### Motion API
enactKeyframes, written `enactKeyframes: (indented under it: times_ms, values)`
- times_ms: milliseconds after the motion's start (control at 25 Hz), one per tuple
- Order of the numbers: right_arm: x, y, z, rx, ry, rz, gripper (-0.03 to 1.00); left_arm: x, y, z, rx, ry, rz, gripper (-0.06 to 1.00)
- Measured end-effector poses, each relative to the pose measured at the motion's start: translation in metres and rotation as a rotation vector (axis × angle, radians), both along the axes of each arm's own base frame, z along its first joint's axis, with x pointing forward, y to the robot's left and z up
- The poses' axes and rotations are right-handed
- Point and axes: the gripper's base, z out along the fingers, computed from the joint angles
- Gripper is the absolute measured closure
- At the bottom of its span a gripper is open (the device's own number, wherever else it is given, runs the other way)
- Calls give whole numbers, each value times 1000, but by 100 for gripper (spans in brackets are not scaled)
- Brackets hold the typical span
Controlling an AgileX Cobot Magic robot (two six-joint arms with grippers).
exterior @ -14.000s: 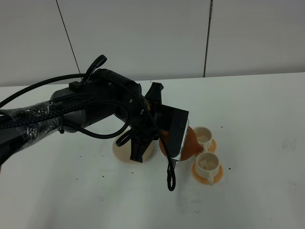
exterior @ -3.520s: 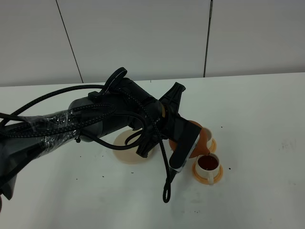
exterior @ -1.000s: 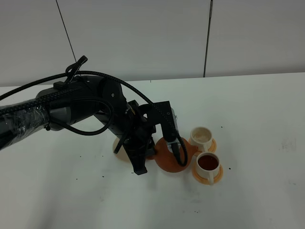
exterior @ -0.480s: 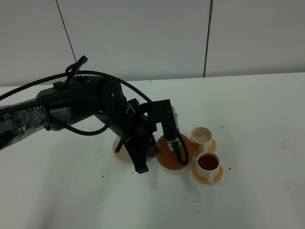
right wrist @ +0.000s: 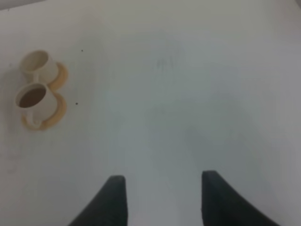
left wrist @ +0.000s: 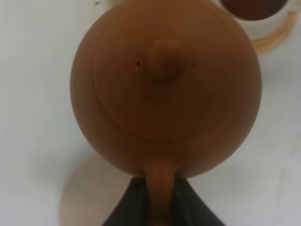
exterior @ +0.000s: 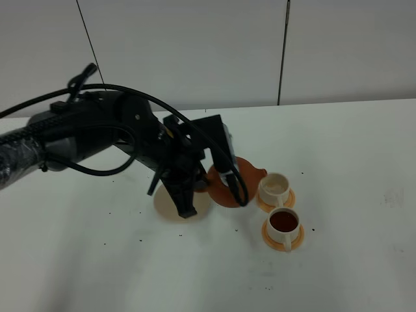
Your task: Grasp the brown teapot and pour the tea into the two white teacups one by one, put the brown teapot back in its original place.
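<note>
Left gripper [left wrist: 161,200] is clamped tight on the stubby side handle [left wrist: 161,181] of the brown teapot [left wrist: 164,89]. On my wrist feed the dark fingers [left wrist: 129,205] pinch that handle from both sides. The pot fills the picture, lid on, pointed lid knob [left wrist: 163,59] facing the lens.

Out on the high camera, the left arm [exterior: 97,127] reaches in from the left and the teapot hangs off its end, between the cream disc [exterior: 166,207] and the cups, spout aimed toward the far teacup [exterior: 272,195]. It looks raised, but the gripper hides its base, so I can't say for sure that it's clear of the table [exterior: 351,149]. It is not on the disc; the disc lies just beside it, partly under the gripper.

The far teacup shows a pale inside. The near teacup [exterior: 284,233] holds dark tea [exterior: 283,221] close to its rim. Each cup sits on its own orange saucer [exterior: 298,240], the two saucers touching.

Right gripper [right wrist: 164,197] hangs with its jaws apart, nothing between them, white table below and both cups well off to one side.
</note>
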Motion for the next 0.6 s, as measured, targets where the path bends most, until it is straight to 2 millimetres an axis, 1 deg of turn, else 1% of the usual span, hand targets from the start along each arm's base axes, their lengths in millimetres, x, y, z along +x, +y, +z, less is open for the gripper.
enactKeyframes:
  times_ms: [200,360,600]
  values:
    - [0,0,0,0,0,0,61,10,19,0,0,-8,49,77]
    - [0,0,0,0,0,0,61,16,22,2,7,-61,50,77]
    - [0,0,0,0,0,0,61,22,21,6,4,-159,23,77]
